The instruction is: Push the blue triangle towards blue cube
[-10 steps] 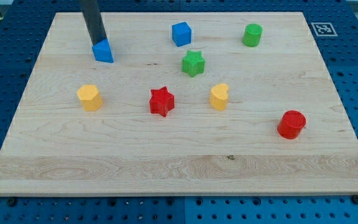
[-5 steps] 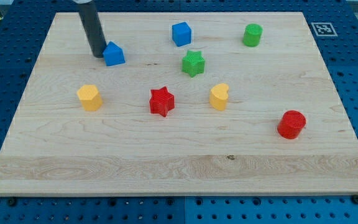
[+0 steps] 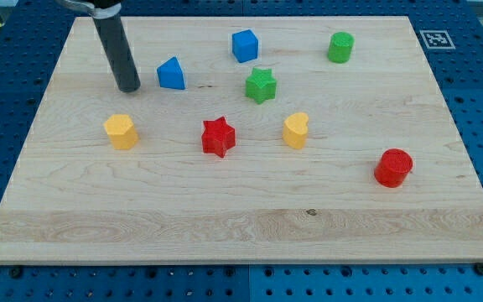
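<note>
Nearest the view's bottom, the wooden board (image 3: 225,226) shows bare grain, with a red cylinder (image 3: 393,167) toward four o'clock from its centre. Farther up sits a row of three: a yellow block (image 3: 121,131) at the view's left, a red star (image 3: 218,136) in the middle and a yellow heart (image 3: 295,130) to its right. Beyond them a green star (image 3: 260,85) stands near the centre. My tip (image 3: 129,87) rests on the board at the upper left, holding nothing, a plain rod with no jaws to open. The blue triangle (image 3: 171,74) lies just beside it at roughly two o'clock, apart by a small gap. The blue cube (image 3: 244,45) waits farther on in nearly the same direction, so a push toward two o'clock looks right. A green cylinder (image 3: 340,47) stands at the far right. No readable writing appears; only a black-and-white marker tag (image 3: 436,39) sits at the board's top right corner.
</note>
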